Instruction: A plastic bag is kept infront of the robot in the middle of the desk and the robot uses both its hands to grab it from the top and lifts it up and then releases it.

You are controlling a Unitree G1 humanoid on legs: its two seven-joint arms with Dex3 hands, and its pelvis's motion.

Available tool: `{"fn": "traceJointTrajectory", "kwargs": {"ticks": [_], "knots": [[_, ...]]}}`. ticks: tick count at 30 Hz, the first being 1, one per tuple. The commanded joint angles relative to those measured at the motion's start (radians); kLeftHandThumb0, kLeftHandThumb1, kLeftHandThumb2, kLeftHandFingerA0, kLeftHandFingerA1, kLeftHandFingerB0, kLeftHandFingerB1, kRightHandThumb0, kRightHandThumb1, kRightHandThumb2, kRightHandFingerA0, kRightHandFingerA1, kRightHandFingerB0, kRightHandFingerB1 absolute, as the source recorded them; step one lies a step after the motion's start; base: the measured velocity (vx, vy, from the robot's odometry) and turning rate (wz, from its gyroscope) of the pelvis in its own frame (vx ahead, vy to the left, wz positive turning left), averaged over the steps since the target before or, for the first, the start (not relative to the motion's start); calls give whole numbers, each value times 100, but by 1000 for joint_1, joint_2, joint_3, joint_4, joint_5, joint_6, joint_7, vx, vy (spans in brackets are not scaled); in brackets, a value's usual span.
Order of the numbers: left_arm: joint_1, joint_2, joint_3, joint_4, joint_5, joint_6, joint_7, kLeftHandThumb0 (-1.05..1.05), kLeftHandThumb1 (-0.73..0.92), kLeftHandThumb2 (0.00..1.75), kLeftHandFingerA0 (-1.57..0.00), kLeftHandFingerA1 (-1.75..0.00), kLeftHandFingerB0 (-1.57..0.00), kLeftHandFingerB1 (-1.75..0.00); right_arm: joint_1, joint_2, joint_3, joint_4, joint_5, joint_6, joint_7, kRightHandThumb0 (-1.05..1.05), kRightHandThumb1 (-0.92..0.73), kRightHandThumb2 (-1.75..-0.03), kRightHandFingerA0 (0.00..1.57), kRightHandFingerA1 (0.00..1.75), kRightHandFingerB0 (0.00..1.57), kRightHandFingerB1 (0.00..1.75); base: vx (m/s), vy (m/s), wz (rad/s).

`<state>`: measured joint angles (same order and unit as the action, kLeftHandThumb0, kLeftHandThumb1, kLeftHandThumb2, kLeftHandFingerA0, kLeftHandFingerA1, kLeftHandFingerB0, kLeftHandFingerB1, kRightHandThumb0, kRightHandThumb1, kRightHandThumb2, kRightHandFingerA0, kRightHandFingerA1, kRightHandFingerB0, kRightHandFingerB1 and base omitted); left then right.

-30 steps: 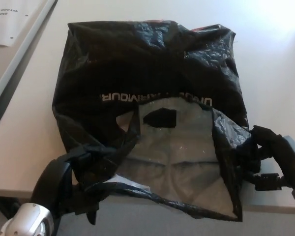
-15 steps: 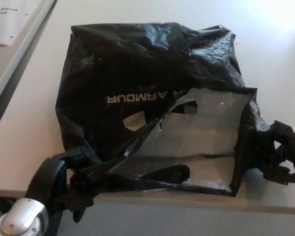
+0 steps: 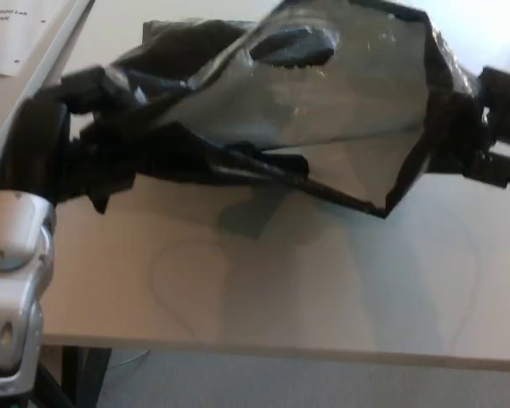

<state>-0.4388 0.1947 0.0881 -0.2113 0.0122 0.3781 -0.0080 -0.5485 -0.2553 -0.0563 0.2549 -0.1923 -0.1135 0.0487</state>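
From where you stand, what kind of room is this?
Probably an office or lab: a plain pale desk, a printed paper sheet at its far left corner, and grey floor beneath.

Both hands black w/ thick fingers: left hand (image 3: 64, 140), silver-grey wrist casing; right hand (image 3: 497, 127).

The plastic bag (image 3: 306, 110) has come up off the tabletop (image 3: 323, 280) and now hangs stretched between the left hand (image 3: 76, 140) and the right hand (image 3: 493, 127), both raised with it, its shadow showing on the surface beneath.
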Motion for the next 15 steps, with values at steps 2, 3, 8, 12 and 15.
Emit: {"fn": "traceJointTrajectory", "kwargs": {"ticks": [2,3,8,12,15], "knots": [[-142,22,36,-61,13,-48,24,-18,62,58,-89,-174,-75,-164,-112,-11,-37,-161,134,122,92,-43,-86,-68,81,175,71,147,0,0,0],[-168,18,38,-70,16,-69,30,-24,63,59,-89,-173,-76,-164,-141,-12,-45,-185,155,150,104,-44,-86,-70,84,173,73,142,0,0,0],[-242,-7,64,-103,-20,-27,35,-19,65,57,-87,-175,-69,-175,-210,-23,-43,-192,143,159,111,-44,-85,-70,85,169,77,139,0,0,0],[-308,-10,64,-104,-2,-27,47,-12,56,68,-90,-175,-65,-175,-266,-41,-42,-188,144,178,128,-43,-88,-70,85,175,75,146,0,0,0],[-342,1,54,-118,18,-12,47,-17,61,62,-93,-175,-72,-175,-279,-48,-43,-211,140,186,125,-45,-85,-71,84,171,74,138,0,0,0]]}}
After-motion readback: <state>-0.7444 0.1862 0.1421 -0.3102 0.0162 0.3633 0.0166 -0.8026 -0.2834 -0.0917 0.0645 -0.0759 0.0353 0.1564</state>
